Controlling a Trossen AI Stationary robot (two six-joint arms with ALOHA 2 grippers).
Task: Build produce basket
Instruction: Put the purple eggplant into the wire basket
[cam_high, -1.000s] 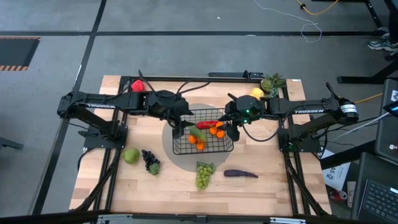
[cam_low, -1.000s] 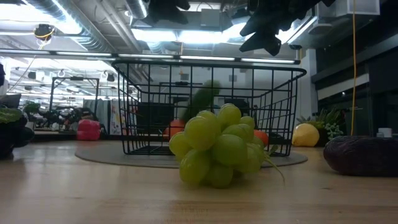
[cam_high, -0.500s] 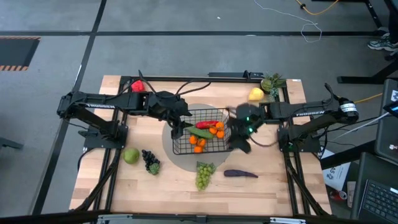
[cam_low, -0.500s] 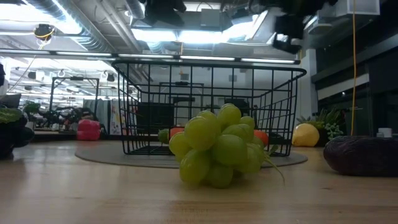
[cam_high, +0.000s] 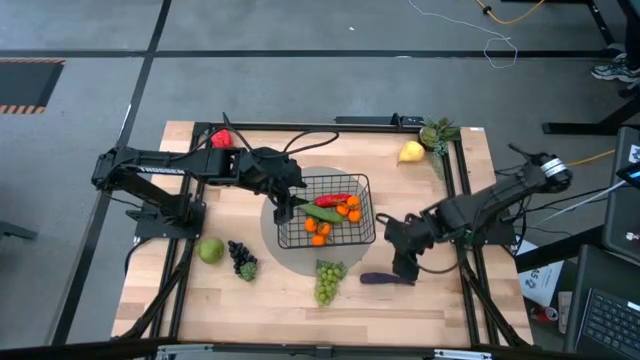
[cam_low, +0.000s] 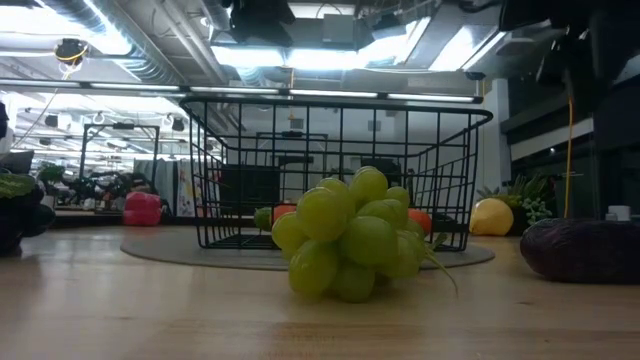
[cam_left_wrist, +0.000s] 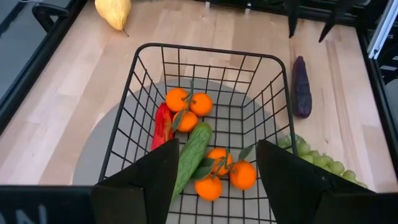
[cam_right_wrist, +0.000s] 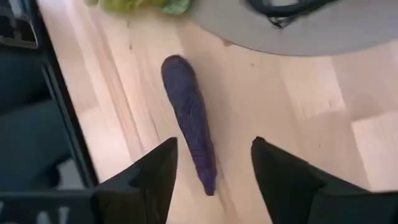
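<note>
The right gripper hung over the eggplant on the tabletop, jaws parted, gripping nothing. The left gripper, jaws likewise released, hovered at the basket holding oranges, cucumber and chili.

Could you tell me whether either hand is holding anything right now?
No: the right hand is open over the eggplant, the left hand open above the basket.

The black wire basket stood upright on a grey round mat, holding a cucumber, a red chili and oranges. Outside it lay green grapes, an eggplant, purple grapes, a green apple, a pear and a red pepper.
</note>
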